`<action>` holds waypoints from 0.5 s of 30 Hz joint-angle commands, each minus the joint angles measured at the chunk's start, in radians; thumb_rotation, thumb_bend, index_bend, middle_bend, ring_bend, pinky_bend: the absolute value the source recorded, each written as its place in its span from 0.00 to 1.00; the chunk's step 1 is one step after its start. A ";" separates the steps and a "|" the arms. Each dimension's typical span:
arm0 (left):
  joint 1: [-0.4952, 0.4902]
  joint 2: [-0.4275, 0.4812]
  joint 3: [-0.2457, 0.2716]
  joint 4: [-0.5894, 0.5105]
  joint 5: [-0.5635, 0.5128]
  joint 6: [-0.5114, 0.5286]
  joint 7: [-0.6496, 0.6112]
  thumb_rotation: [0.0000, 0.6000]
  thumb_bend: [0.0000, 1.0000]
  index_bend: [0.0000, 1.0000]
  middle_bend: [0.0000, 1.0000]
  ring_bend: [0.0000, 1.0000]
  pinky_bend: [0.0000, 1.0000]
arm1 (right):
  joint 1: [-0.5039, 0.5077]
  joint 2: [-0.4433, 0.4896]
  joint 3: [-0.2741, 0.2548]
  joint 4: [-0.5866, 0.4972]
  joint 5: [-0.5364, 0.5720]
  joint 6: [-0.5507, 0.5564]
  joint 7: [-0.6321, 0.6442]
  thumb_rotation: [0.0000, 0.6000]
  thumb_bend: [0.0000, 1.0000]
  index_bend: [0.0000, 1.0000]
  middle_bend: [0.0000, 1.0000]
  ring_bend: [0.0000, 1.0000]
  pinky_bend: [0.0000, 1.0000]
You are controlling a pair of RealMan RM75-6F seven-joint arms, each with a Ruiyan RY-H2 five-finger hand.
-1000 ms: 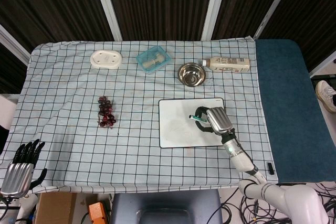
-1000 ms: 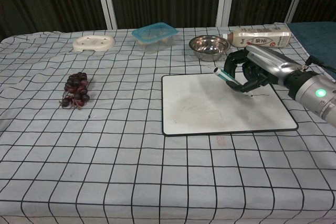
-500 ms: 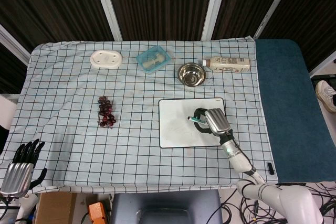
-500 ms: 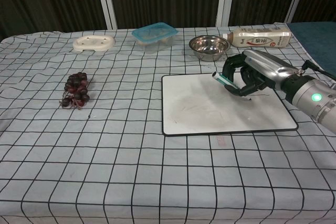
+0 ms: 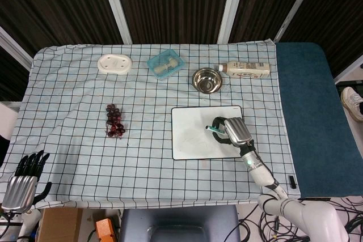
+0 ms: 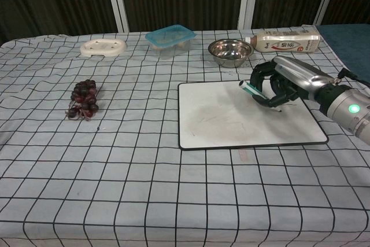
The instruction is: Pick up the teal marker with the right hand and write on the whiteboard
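The white whiteboard (image 5: 195,134) (image 6: 231,120) lies flat on the checked cloth, right of centre, with faint marks on it. My right hand (image 5: 233,131) (image 6: 283,82) hovers over the board's right part and grips the teal marker (image 5: 214,130) (image 6: 252,92). The marker slants, its capped end toward the left and its tip down at the board under the fingers. My left hand (image 5: 24,182) hangs off the table's front left corner, fingers apart and holding nothing; the chest view does not show it.
Along the far edge stand a white soap dish (image 5: 115,64), a blue-lidded container (image 5: 165,63), a steel bowl (image 5: 206,79) and a lying bottle (image 5: 245,69). A bunch of dark grapes (image 5: 114,121) lies left of centre. A blue mat (image 5: 312,111) covers the right side.
My right hand with the marker first slid slightly left and toward the front over the board, then moved back to the right. The left hand stayed put.
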 commanded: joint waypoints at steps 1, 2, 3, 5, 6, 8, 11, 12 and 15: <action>0.000 0.000 0.000 0.000 -0.001 0.000 0.001 1.00 0.39 0.00 0.00 0.00 0.06 | -0.003 -0.001 -0.002 0.008 0.000 -0.001 0.008 1.00 0.33 1.00 0.76 0.72 0.76; 0.000 0.000 0.000 -0.001 -0.001 0.000 0.000 1.00 0.39 0.00 0.00 0.00 0.06 | -0.004 -0.001 -0.004 0.013 -0.001 -0.001 0.011 1.00 0.33 1.00 0.76 0.72 0.76; 0.000 0.000 0.000 0.000 -0.001 0.000 -0.001 1.00 0.39 0.00 0.00 0.00 0.06 | -0.006 -0.001 -0.005 0.017 -0.002 -0.001 0.013 1.00 0.33 1.00 0.76 0.72 0.76; 0.000 0.000 0.001 0.000 -0.001 -0.002 -0.004 1.00 0.39 0.00 0.00 0.00 0.06 | -0.010 -0.001 -0.009 0.026 -0.004 0.000 0.019 1.00 0.33 1.00 0.76 0.72 0.76; 0.000 0.001 0.002 -0.001 -0.001 -0.005 -0.009 1.00 0.38 0.00 0.00 0.00 0.06 | -0.011 0.000 -0.010 0.030 -0.004 0.000 0.022 1.00 0.33 1.00 0.76 0.72 0.76; -0.001 0.005 0.006 -0.004 0.001 -0.009 -0.018 1.00 0.39 0.00 0.00 0.00 0.06 | -0.016 0.002 -0.013 0.038 -0.005 0.003 0.030 1.00 0.33 1.00 0.76 0.72 0.76; 0.000 0.006 0.006 -0.002 -0.001 -0.010 -0.015 1.00 0.39 0.00 0.00 0.00 0.06 | -0.026 0.005 -0.019 0.050 -0.008 0.008 0.043 1.00 0.33 1.00 0.76 0.72 0.76; 0.000 0.005 0.006 -0.001 -0.001 -0.010 -0.015 1.00 0.39 0.00 0.00 0.00 0.06 | -0.029 0.006 -0.021 0.054 -0.008 0.008 0.048 1.00 0.33 1.00 0.76 0.72 0.76; 0.000 0.004 0.007 0.001 -0.002 -0.014 -0.019 1.00 0.39 0.00 0.00 0.00 0.06 | -0.039 0.008 -0.027 0.070 -0.011 0.011 0.064 1.00 0.33 1.00 0.76 0.72 0.76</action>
